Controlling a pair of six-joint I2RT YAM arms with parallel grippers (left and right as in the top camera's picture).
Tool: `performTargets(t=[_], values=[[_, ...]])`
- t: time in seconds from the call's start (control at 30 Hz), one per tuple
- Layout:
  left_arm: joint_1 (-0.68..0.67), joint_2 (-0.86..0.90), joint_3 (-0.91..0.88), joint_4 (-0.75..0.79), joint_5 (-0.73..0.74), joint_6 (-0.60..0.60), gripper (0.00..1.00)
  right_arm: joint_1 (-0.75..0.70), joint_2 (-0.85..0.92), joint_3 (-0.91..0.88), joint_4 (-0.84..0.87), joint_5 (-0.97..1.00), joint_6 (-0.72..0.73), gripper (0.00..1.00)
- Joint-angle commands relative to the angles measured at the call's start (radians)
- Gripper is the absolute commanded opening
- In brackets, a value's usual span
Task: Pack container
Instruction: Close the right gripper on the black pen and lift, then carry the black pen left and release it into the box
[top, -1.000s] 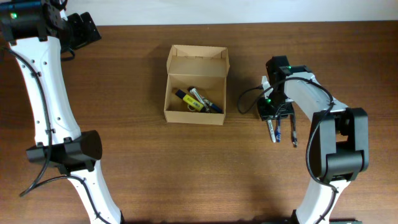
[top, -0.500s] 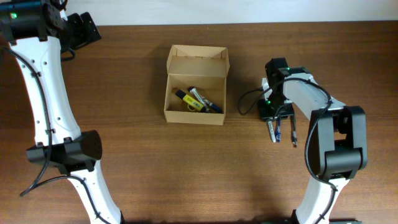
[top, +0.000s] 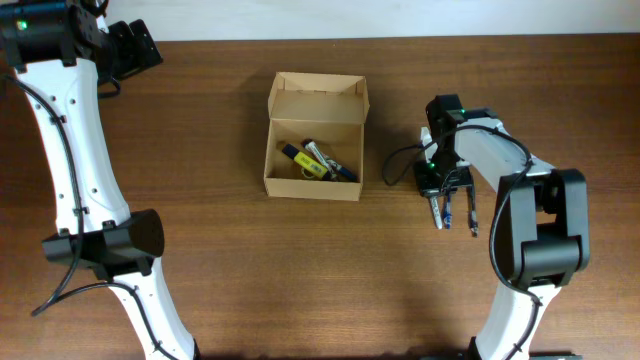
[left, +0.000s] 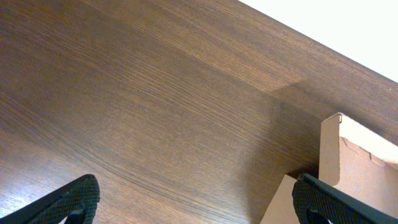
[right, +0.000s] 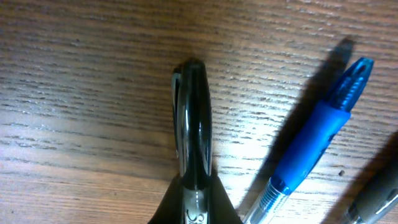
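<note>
Left gripper (top: 138, 50) sits at the far 10 o'clock corner of the counter (top: 250, 260), well apart from everything else. Its jaws are wide apart with nothing between them. In the left wrist view only bare wood lies between the fingertips (left: 78, 198), and a corner of the container (left: 329, 155) shows at 4 o'clock.

The container (top: 312, 191) is a tan cardboard box, a little left of centre and toward 12 o'clock on the counter. It stands flat with its opening facing up. The hinged flap is on the 12 o'clock side, open and leaning back. The box body's long axis runs 9 to 3. With the flap out, the whole footprint is longer from 12 to 6.

Inside it, a yellow highlighter (top: 305, 163) and a dark pen (top: 340, 170) lie slanted from 10 to 4.

Right gripper (top: 439, 190) is at 3 o'clock from the container, near it but apart, with its fingers pointing straight down. Its jaws are clamped on a white marker (right: 193, 112) whose black-capped end points away from the wrist, low against the wood.

A blue pen (right: 317, 137) lies just beside it, not touching. A grey pen (right: 373, 202) is at the frame's 4 o'clock corner, only partly in view.
</note>
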Motion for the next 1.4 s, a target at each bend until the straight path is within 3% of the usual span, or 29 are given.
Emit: performTargets(t=[0.0, 0.17, 0.33, 0.5, 0.6, 0.8, 1.37], values=[[0.005, -0.001, 0.018, -0.001, 0.011, 0.012, 1.00, 0.005, 0.017, 0.061, -0.032, -0.035, -0.002, 0.04], [0.005, -0.001, 0.018, -0.001, 0.011, 0.012, 1.00, 0.019, -0.079, 0.290, -0.174, -0.087, -0.002, 0.04], [0.005, -0.001, 0.018, -0.001, 0.011, 0.012, 1.00, 0.072, -0.152, 0.635, -0.315, -0.097, -0.042, 0.04], [0.005, -0.001, 0.018, -0.001, 0.011, 0.012, 1.00, 0.186, -0.158, 0.866, -0.391, -0.105, -0.311, 0.04], [0.005, -0.001, 0.018, -0.002, 0.011, 0.012, 1.00, 0.292, -0.156, 0.877, -0.434, -0.104, -0.577, 0.04], [0.005, -0.001, 0.018, -0.001, 0.011, 0.012, 1.00, 0.446, -0.094, 0.803, -0.428, -0.103, -0.829, 0.04], [0.005, -0.001, 0.018, -0.001, 0.011, 0.012, 1.00, 0.476, 0.210, 0.718, -0.225, -0.100, -0.855, 0.03]])
